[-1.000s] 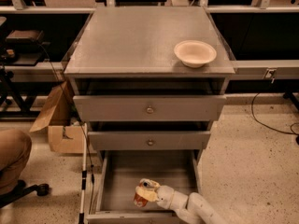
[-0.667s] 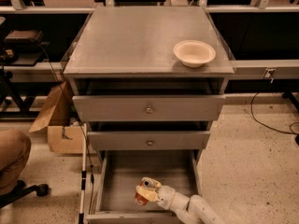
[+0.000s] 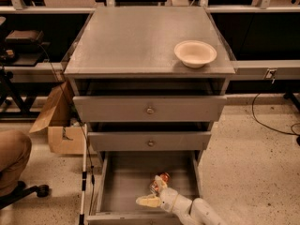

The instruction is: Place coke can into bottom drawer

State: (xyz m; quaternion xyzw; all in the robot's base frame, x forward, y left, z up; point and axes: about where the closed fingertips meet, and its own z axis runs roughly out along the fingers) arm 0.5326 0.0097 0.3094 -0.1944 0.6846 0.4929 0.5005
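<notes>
The bottom drawer point(image 3: 122, 182) is pulled out, a deep grey tray under the two upper drawers. My gripper point(image 3: 150, 193) reaches down into it from the lower right. It is open, with one finger pointing up point(image 3: 157, 185) and the other pointing left point(image 3: 146, 201). The coke can point(image 3: 163, 177), red-orange with a silver top, is inside the drawer right behind the upper finger, touching or nearly touching it. The can is partly hidden by that finger.
A white bowl point(image 3: 195, 53) sits on the cabinet top point(image 3: 140, 41) at the right. The two upper drawers point(image 3: 150, 109) are slightly ajar. A cardboard box point(image 3: 58, 121) and a person's knee point(image 3: 11, 158) are at the left; a cable point(image 3: 272, 121) lies on the floor at the right.
The gripper held the can low in the drawer before. Its fingers have now spread apart, and the can shows behind the upper finger instead of between the two.
</notes>
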